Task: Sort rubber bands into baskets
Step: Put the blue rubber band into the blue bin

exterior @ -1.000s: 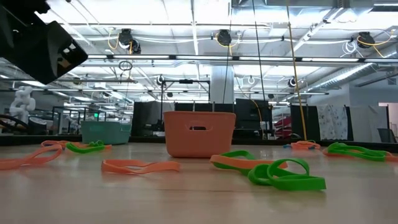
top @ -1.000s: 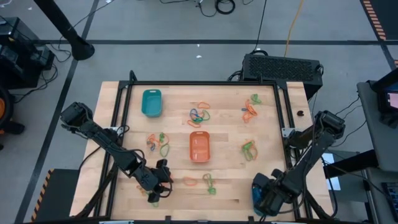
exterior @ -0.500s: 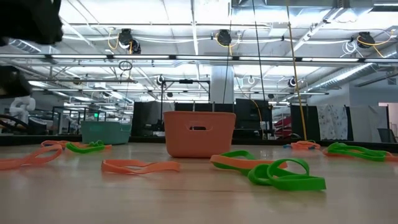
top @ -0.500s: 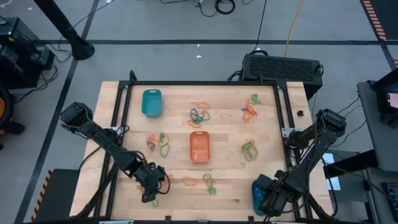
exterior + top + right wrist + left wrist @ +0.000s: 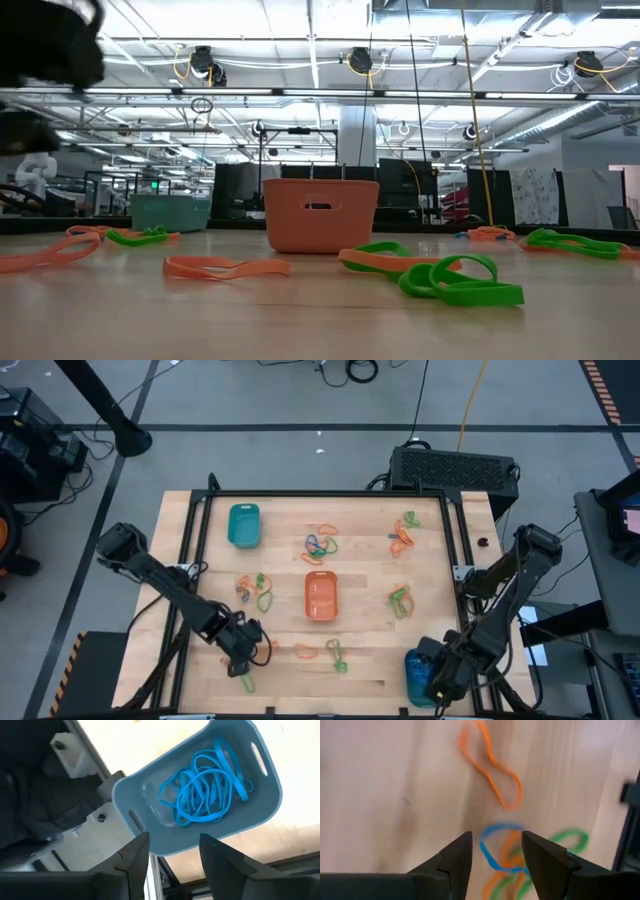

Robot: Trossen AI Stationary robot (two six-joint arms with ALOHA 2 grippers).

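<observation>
Both pincers open, empty, right pincer (image 5: pixel 170 851), left pincer (image 5: pixel 496 851)

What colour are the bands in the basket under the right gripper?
Blue, all of them; the right wrist view shows it best.

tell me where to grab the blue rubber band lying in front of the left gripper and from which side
Take the blue rubber band on its free arc, the side away from the orange band and green band it overlaps. It lies flat on the table, so the open left gripper should come straight down, one finger inside the loop, one outside.
</observation>
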